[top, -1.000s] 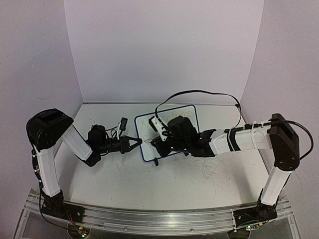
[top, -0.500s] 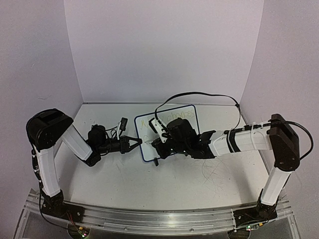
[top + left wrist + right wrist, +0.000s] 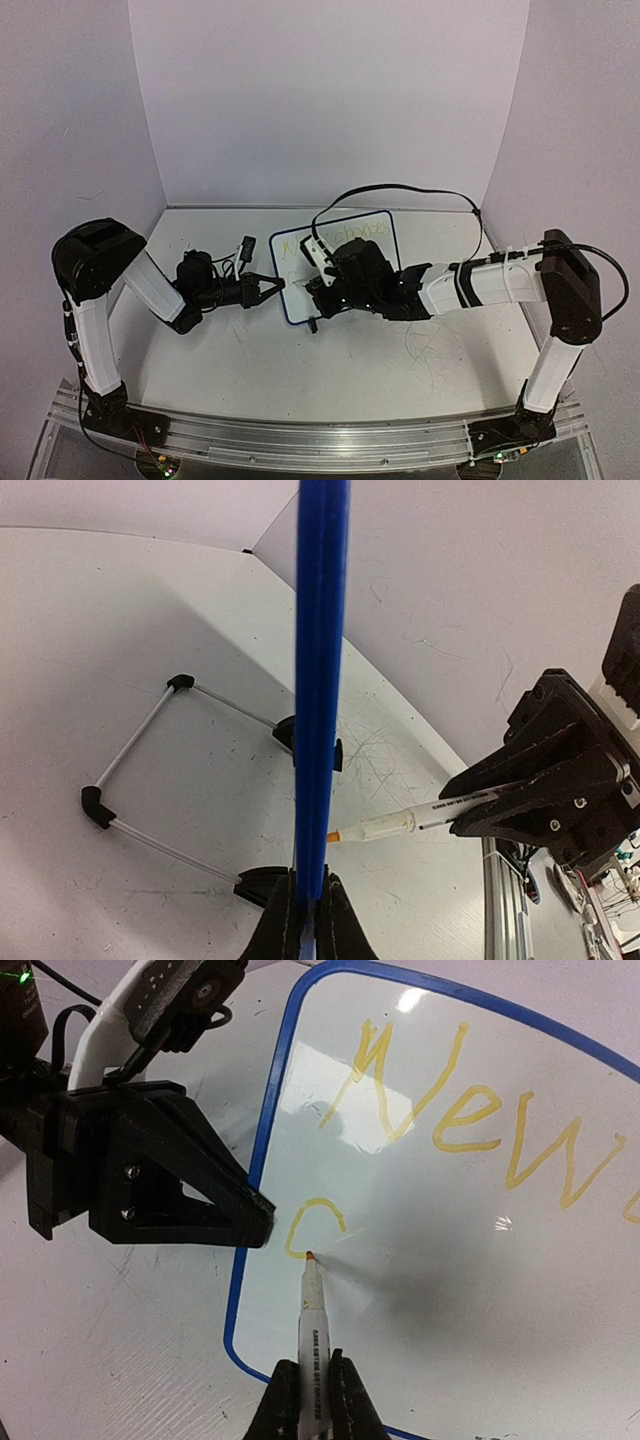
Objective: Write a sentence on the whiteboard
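The whiteboard (image 3: 290, 250) with its blue frame stands near the table's middle. My left gripper (image 3: 278, 287) is shut on its left edge, and in the left wrist view the blue frame (image 3: 323, 680) runs up from between the fingers of the left gripper (image 3: 314, 920). My right gripper (image 3: 315, 1400) is shut on a white marker (image 3: 315, 1310) whose orange tip touches the whiteboard (image 3: 450, 1260). The sentence (image 3: 450, 1100) reads "New" in yellow on the first line. A yellow "C" (image 3: 310, 1225) starts the second line at the marker tip. The left gripper (image 3: 255, 1225) shows dark at the frame.
A wire stand (image 3: 140, 770) with black feet (image 3: 262, 885) props the board from behind. Grey scribble marks (image 3: 430, 345) cover the tabletop right of the board. A black cable (image 3: 400, 188) arcs over the right arm. Walls close in on three sides.
The right gripper has shifted slightly with the marker on the board. The left gripper and the board have not moved.
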Robot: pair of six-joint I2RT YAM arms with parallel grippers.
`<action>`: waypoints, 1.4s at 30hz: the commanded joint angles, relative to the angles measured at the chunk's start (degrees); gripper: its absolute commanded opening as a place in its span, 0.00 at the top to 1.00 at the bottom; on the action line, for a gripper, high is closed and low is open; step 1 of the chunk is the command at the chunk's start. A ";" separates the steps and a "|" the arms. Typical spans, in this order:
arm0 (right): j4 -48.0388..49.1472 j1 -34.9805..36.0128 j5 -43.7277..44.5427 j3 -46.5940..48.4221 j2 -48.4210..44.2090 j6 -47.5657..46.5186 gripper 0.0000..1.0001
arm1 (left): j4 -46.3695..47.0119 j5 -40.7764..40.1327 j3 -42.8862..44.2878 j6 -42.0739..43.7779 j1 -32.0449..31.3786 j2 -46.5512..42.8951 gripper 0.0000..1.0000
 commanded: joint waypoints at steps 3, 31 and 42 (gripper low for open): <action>2.23 -1.11 6.70 -0.27 -1.13 1.37 1.00 | -2.84 -0.48 0.99 0.77 -0.50 -1.65 1.00; 4.54 -1.97 8.04 0.91 -0.64 1.58 1.00 | -3.02 -0.47 1.04 1.19 -0.53 -1.20 1.00; 2.49 -1.90 3.86 -1.52 -1.87 2.23 1.00 | -3.20 -0.47 0.82 1.21 -0.52 -1.68 1.00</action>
